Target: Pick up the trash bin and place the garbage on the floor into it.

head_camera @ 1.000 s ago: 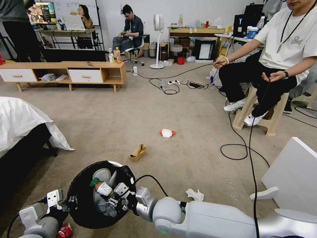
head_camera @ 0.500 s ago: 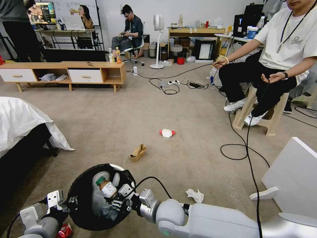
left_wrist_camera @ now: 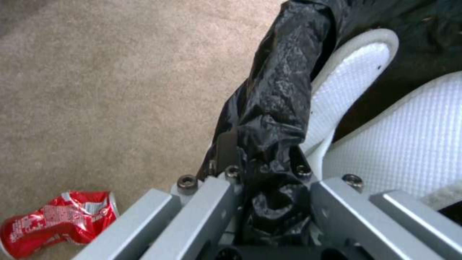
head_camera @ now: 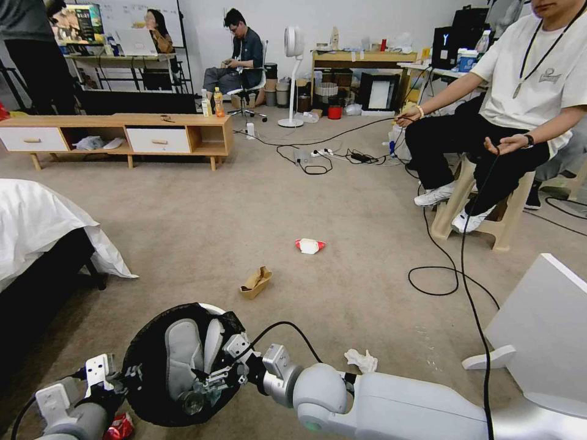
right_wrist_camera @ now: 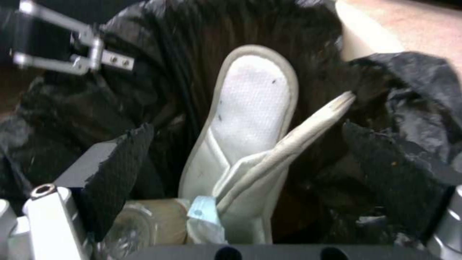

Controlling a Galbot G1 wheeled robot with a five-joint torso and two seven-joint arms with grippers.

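Note:
The trash bin (head_camera: pixel 142 351), lined with a black bag, hangs low at my front left; my left gripper (head_camera: pixel 125 376) is shut on its bagged rim (left_wrist_camera: pixel 277 108). My right gripper (head_camera: pixel 205 382) hovers over the bin's mouth, open, its black pads (right_wrist_camera: pixel 120 169) spread apart with nothing between them. A clear plastic bottle (right_wrist_camera: pixel 139 227) and a pale blue wad (right_wrist_camera: pixel 202 213) lie inside beside white slippers (right_wrist_camera: pixel 250 108). On the floor (head_camera: pixel 342 201) lie tan folded cardboard (head_camera: pixel 255 282), a red-and-white packet (head_camera: pixel 310 245), a white tissue (head_camera: pixel 362 360) and a crushed red can (left_wrist_camera: pixel 53 224).
A bed with a white sheet (head_camera: pixel 36 226) stands at the left and a white board (head_camera: pixel 544 324) at the right. A black cable (head_camera: pixel 465 275) trails over the carpet to a seated person at the right. A low wooden cabinet (head_camera: pixel 122 137) stands far back.
My right gripper held the bottle over the bin a second ago; it has opened and the bottle has dropped to the bottom of the bin. The left gripper keeps its hold.

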